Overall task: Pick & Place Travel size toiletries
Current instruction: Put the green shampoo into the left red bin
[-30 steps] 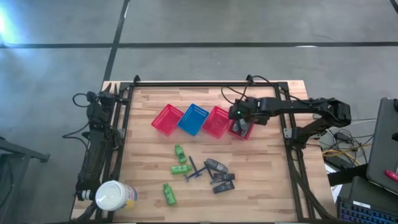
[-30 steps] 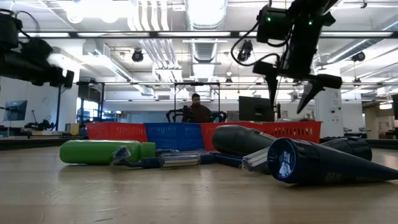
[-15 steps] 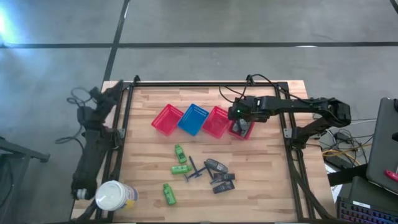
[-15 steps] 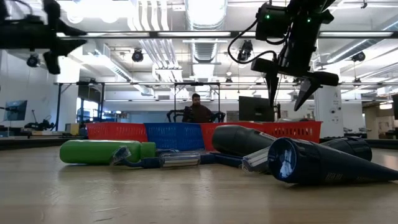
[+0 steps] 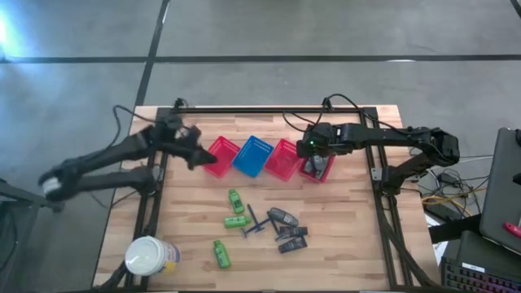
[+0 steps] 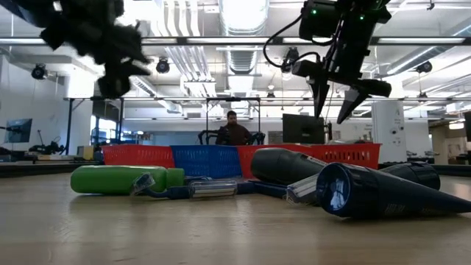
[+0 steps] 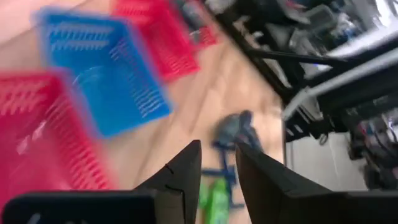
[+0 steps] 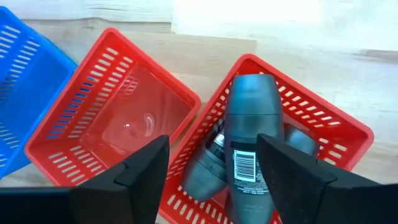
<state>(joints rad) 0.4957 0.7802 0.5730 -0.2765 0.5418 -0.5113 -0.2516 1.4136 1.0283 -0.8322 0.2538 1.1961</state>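
- Since the earlier frames, the left arm has swung from the bench's left edge in over the wood, and its gripper (image 5: 192,149) now sits beside the leftmost red basket (image 5: 220,156); the right gripper (image 5: 313,155) has stayed over the rightmost red basket (image 5: 317,169).
- High view: four baskets stand in a row, red, blue (image 5: 253,155), red (image 5: 283,159), red. Three green bottles (image 5: 235,200) lie on the bare bench (image 5: 350,236) below the baskets, a thin T-shaped stick (image 5: 253,221) just beside them, then dark grey containers (image 5: 282,216) and black packets (image 5: 291,242) in a loose cluster. A white jar (image 5: 149,255) stands near the front left corner.
- Low view: the right gripper (image 6: 335,99) hangs above the basket row, fingers spread and holding nothing. A green bottle (image 6: 121,179) and a grey container (image 6: 383,193) lie in the foreground. A person (image 6: 233,131) sits in the room behind.
- Left wrist view: the left fingers (image 7: 183,171) stand apart with nothing between them, over blurred blue and red baskets.
- Right wrist view: the right fingers (image 8: 146,165) are spread above grey containers (image 8: 252,137) lying inside the red basket (image 8: 345,134); the neighbouring red basket (image 8: 109,127) holds nothing visible.
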